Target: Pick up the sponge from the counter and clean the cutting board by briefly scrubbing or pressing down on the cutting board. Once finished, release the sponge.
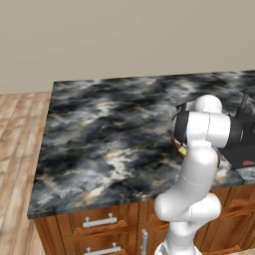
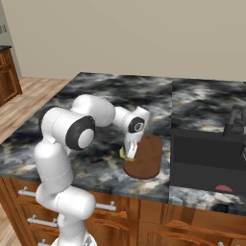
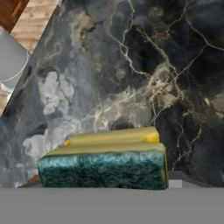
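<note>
- One sponge (image 3: 103,168) sits right at the gripper (image 2: 129,154); in the hand view its dark green face and yellow layer sit at the bottom, directly in front of the fingers.
- In the right base view a bit of yellow shows at the gripper tip, which is lowered to the left edge of the cutting board (image 2: 146,158).
- Whether the gripper's fingers are closed on the sponge I cannot tell: the tips are hidden behind it, though the sponge sits between them.
- One cutting board, reddish-brown with rounded ends, lies just right of the gripper, near the table's front edge.
- One black sink basin (image 2: 206,158) lies beyond the board, farther right of the gripper, with a dark faucet (image 2: 235,120) at its far side.
- The table (image 1: 99,134) spreads wide and bare to the left of and beyond the gripper, leaving open room on that side; its left edge drops to a wooden floor (image 1: 20,129).
- The table top is dark marbled stone with white and tan veins, over brown cabinets (image 1: 99,224) with silver handles.
- A plain beige wall (image 1: 124,35) stands behind.
</note>
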Tool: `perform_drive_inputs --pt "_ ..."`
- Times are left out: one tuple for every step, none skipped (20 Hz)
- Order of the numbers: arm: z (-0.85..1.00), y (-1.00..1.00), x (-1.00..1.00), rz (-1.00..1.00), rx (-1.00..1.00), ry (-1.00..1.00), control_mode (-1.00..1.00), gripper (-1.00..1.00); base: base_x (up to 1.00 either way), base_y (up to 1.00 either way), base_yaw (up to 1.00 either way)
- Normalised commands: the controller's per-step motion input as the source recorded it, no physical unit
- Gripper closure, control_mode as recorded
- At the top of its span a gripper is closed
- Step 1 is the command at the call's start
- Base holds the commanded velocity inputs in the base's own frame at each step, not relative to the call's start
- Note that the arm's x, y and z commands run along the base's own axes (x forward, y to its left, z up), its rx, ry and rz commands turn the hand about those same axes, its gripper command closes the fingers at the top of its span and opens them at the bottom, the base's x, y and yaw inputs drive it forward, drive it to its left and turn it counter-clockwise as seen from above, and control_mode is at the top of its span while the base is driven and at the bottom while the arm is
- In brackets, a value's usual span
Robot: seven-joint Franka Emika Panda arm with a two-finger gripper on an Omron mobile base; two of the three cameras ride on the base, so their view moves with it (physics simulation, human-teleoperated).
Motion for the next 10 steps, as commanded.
perform_drive_inputs --pt "-0.34 0.18 -0.95 0.05 0.06 0.04 -1.00 1.00 0.00 0.00 0.00" --pt "-0.33 0.19 -0.95 0.05 0.06 0.04 -1.00 1.00 0.00 0.00 0.00" --pt "-0.34 0.18 -0.98 0.05 0.06 0.04 -1.00 1.00 0.00 0.00 0.00" --pt "-0.34 0.18 -0.98 0.04 0.06 0.04 -1.00 1.00 0.00 0.00 0.00" --pt "-0.34 0.18 -0.98 0.03 0.05 0.05 -1.00 1.00 0.00 0.00 0.00" --pt "-0.32 0.18 -0.98 0.03 0.05 0.07 -1.00 1.00 0.00 0.00 0.00" --pt "-0.33 0.17 -1.00 0.03 0.05 0.06 -1.00 1.00 0.00 0.00 0.00" --pt "-0.33 0.17 -1.00 0.03 0.04 0.07 -1.00 1.00 0.00 0.00 0.00" --pt "-0.33 0.16 -1.00 0.03 0.04 0.06 -1.00 1.00 0.00 0.00 0.00" --pt "-0.33 0.14 -1.00 0.03 0.04 0.06 -1.00 1.00 0.00 0.00 0.00"
